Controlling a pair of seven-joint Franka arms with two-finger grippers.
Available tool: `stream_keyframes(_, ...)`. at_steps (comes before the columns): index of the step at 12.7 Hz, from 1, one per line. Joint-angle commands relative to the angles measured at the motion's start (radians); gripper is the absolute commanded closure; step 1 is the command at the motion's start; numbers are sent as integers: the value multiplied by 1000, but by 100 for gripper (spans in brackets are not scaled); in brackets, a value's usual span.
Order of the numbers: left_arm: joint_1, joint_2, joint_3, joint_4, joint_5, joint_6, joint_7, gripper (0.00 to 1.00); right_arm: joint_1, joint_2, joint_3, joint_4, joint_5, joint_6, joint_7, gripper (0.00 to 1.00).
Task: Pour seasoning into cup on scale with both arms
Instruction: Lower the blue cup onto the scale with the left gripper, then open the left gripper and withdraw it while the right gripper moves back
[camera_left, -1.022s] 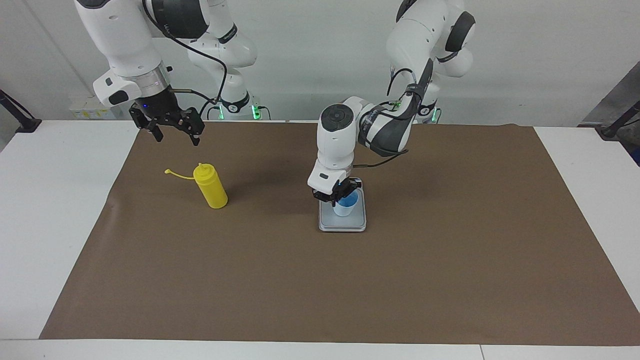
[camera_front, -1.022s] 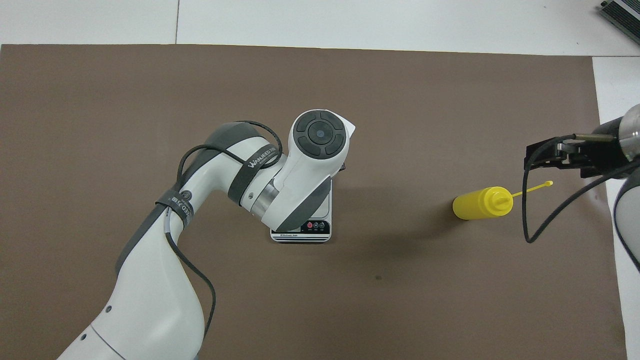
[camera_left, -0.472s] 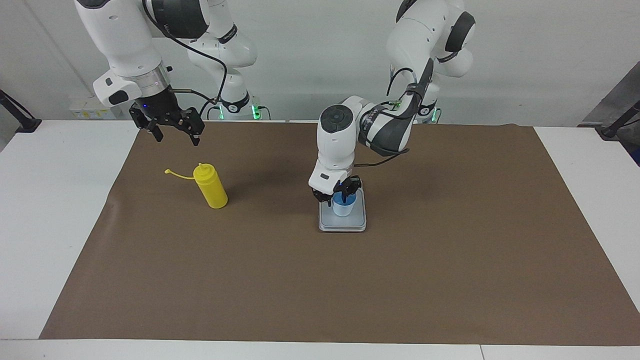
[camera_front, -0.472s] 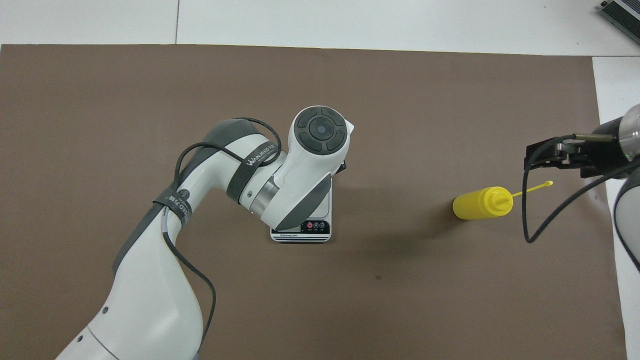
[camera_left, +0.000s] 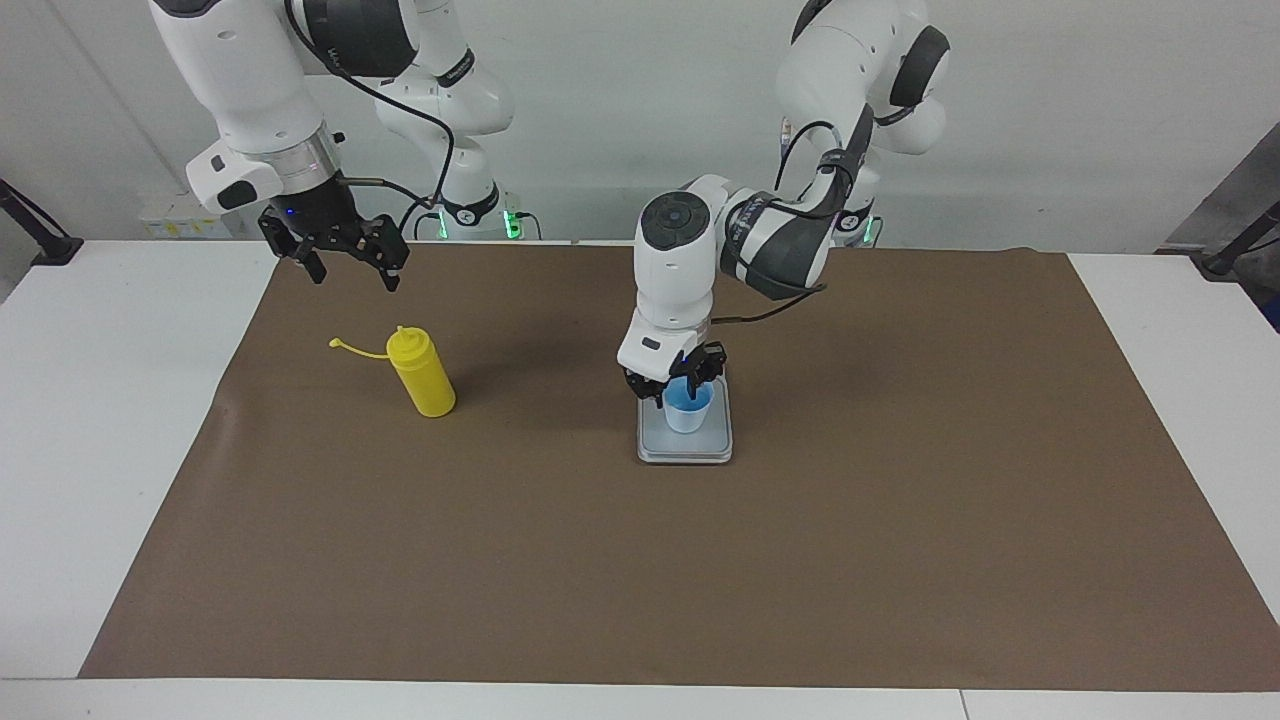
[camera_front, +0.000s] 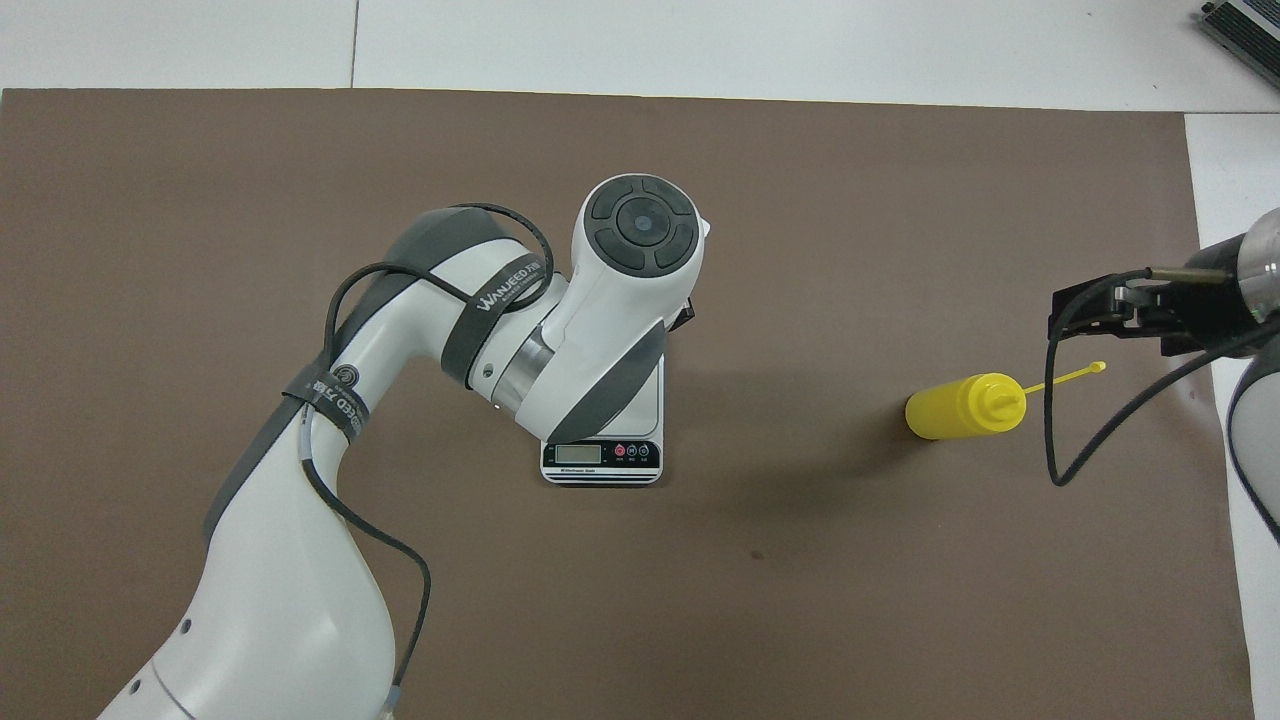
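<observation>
The cup (camera_left: 689, 406) sits on the scale (camera_left: 685, 447); left gripper (camera_left: 676, 383) hovers above it, jaws released. Next, the right gripper (camera_left: 338, 252), jaws spread, must grasp the bottle (camera_left: 422, 375).

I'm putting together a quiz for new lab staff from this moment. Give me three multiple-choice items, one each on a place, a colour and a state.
1. Where does the cup stand?
A. on the scale
B. on the brown mat beside the bottle
C. in the right gripper

2. What colour is the squeeze bottle?
A. red
B. yellow
C. green

3. How are the right gripper's fingers?
A. shut on the bottle
B. shut on the cup
C. open, holding nothing

Answers:
1. A: the cup sits on the scale's pale plate, with the left gripper just over its rim.
2. B: the bottle and its cap strap are yellow; it stands toward the right arm's end of the table.
3. C: the fingertips are spread apart in the air, above the mat and clear of the bottle.
</observation>
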Motion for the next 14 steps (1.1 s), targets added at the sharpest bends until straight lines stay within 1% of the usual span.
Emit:
stream_keyframes(1, 0, 36, 14, 72, 18, -67, -7, 48, -24, -23, -1, -26, 25, 0, -31, 0)
stream_keyframes(2, 17, 31, 12, 92, 16, -95, -4, 48, -22, -23, 2, -29, 25, -1, -33, 0)
stream_keyframes(3, 49, 25, 5, 133, 15, -139, 5, 48, -21, -29, 2, -37, 25, 0, -53, 0)
stream_keyframes(5, 107, 10, -1, 196, 12, -236, 95, 49, -25, -44, 1, -76, 25, 20, -108, 0)
stream_keyframes(7, 159, -25, 0, 202, 10, -282, 193, 49, -27, -67, 2, -128, 31, 65, -146, 0)
stream_keyframes(9, 227, -57, -1, 203, 4, -323, 307, 49, -31, -99, -1, -205, 61, 138, -255, 0)
stream_keyframes(10, 258, -62, -1, 204, 1, -343, 376, 49, -53, -122, -1, -254, 81, 178, -319, 0)
stream_keyframes(12, 307, -70, -1, 202, 1, -353, 451, 48, -94, -170, -3, -363, 150, 268, -480, 0)
stream_keyframes(14, 356, -76, 0, 201, 1, -360, 528, 48, -126, -216, -3, -461, 204, 322, -598, 0)
